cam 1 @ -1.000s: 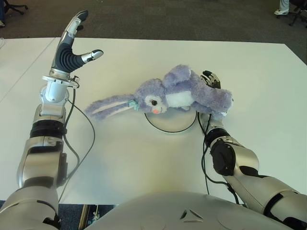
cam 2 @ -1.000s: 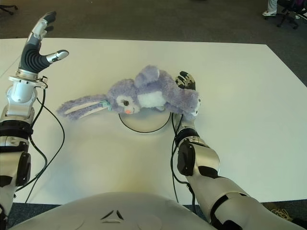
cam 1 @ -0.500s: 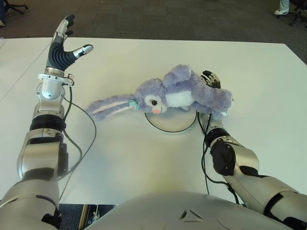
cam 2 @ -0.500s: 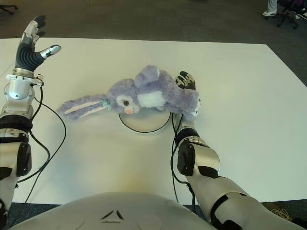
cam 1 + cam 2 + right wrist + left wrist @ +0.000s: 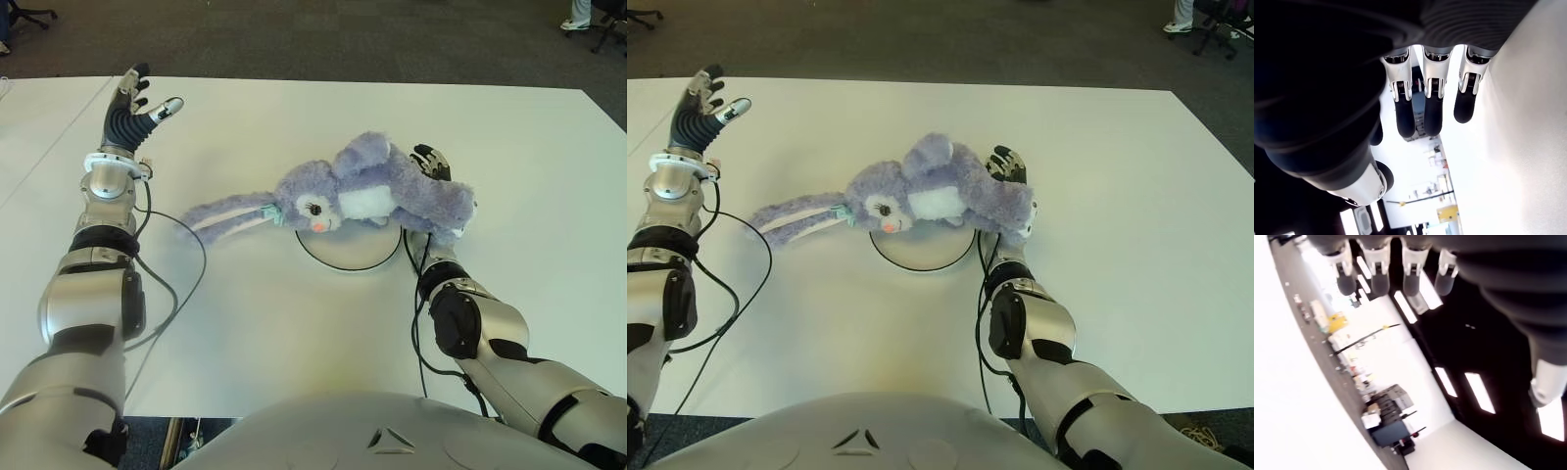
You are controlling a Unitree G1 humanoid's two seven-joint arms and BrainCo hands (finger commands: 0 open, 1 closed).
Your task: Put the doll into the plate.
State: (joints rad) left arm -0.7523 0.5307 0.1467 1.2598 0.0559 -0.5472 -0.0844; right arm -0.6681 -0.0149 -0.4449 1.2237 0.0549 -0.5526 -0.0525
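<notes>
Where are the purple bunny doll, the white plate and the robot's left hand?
Doll [image 5: 367, 191], left eye view, on its white belly.
Plate [image 5: 348, 257], left eye view, on its bare front rim.
Left hand [image 5: 130, 113], left eye view, on its palm.

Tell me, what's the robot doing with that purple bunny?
It is putting the bunny doll on the white plate. The doll lies across the plate now, with its long ears trailing onto the table. The right hand sits just behind the doll, fingers open, not gripping it. The left hand is raised far off to the left, open and holding nothing.
</notes>
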